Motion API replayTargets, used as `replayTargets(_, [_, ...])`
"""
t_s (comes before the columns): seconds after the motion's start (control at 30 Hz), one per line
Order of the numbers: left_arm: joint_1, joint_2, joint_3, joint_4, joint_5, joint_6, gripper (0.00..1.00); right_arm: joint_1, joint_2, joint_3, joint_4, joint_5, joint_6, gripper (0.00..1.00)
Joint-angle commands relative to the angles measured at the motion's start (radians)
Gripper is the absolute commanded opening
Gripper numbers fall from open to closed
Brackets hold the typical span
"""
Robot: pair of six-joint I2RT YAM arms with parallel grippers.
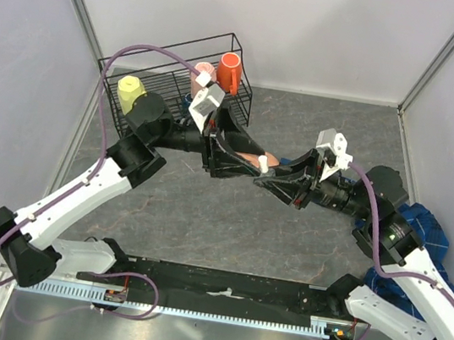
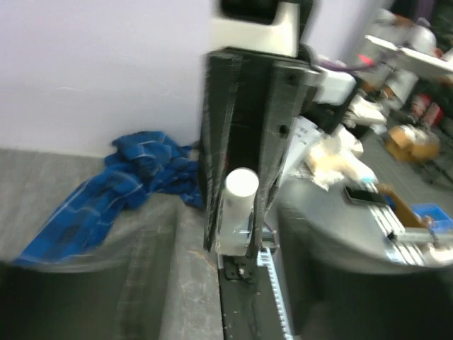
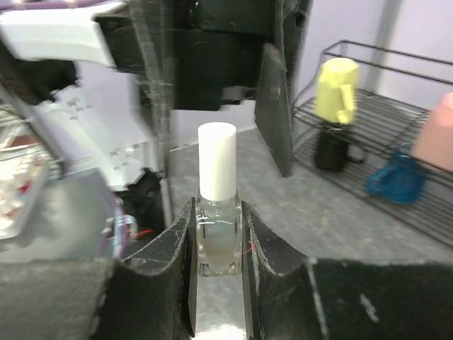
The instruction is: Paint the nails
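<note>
Nails on the peach-pink fake hand (image 1: 251, 157) are too small to pick out. In the top view the hand lies on the grey mottled tabletop (image 1: 203, 218) just toward 12 o'clock from centre, between the 2 arms' black fingers. The crumpled blue plaid shirt sleeve (image 1: 424, 225) sits toward 3 o'clock, partly under the right arm. Whatever joins it to the hand is hidden.

The right gripper (image 3: 216, 219) is closed on a small clear glass bottle (image 3: 215, 244). Its 2 fingers press the bottle's flat sides, and the bottle's tall white cylindrical cap (image 3: 216, 159) stands clear above them.

The left gripper (image 3: 212, 142) faces it head-on with its jaws spread wide. The right wrist view shows 1 black finger on each side of the cap, neither touching it, so it has hold of nothing. The left wrist view is blurred but shows the same cap end-on, with the plaid sleeve behind at 9 o'clock.

A black wire rack (image 1: 121, 77) stands at 11 o'clock on the table. It holds a pale yellow mug (image 1: 129, 91), an orange cup (image 1: 229, 69) and a pink cup (image 1: 200, 76).
</note>
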Motion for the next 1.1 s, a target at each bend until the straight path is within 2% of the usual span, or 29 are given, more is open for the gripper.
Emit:
replayTargets(0.0, [0.013,-0.086,0.043,-0.282,-0.338,0.081,0.75,0.001,0.024,0.089,-0.075,0.187,-0.145,0.00])
replayTargets(0.07, [0.013,-0.107,0.069,-0.396,-0.455,0.041,0.82,0.000,0.032,0.104,-0.096,0.233,-0.168,0.00])
replayTargets(0.1, [0.013,-0.109,0.081,-0.443,-0.563,0.016,0.82,0.002,0.038,0.107,-0.096,0.282,-0.175,0.00])
replayTargets(0.17, [0.012,-0.106,0.116,-0.521,-0.650,-0.084,0.82,0.001,0.047,0.118,-0.104,0.308,-0.193,0.00])
replayTargets(0.27, [-0.031,-0.110,0.127,-0.514,-0.726,-0.163,0.81,0.002,0.065,0.132,-0.107,0.341,-0.201,0.00])
replayTargets(0.37, [-0.138,-0.107,0.164,-0.498,-0.921,-0.110,0.70,0.002,0.075,0.138,-0.107,0.379,-0.201,0.00])
replayTargets(0.4, [-0.158,-0.094,0.176,-0.497,-1.008,-0.090,0.70,0.002,0.076,0.141,-0.107,0.388,-0.199,0.00])
replayTargets(0.47, [-0.209,-0.078,0.205,-0.495,-1.059,-0.058,0.65,0.000,0.078,0.150,-0.106,0.402,-0.193,0.00])
replayTargets(0.67, [-0.321,-0.037,0.214,-0.458,-1.256,-0.001,0.64,0.001,0.082,0.158,-0.109,0.419,-0.181,0.00])
replayTargets(0.77, [-0.355,-0.009,0.221,-0.443,-1.308,0.018,0.61,0.000,0.079,0.158,-0.106,0.416,-0.175,0.00])
replayTargets(1.07, [-0.376,0.063,0.254,-0.406,-1.285,0.018,0.56,0.000,0.076,0.155,-0.106,0.410,-0.173,0.00])
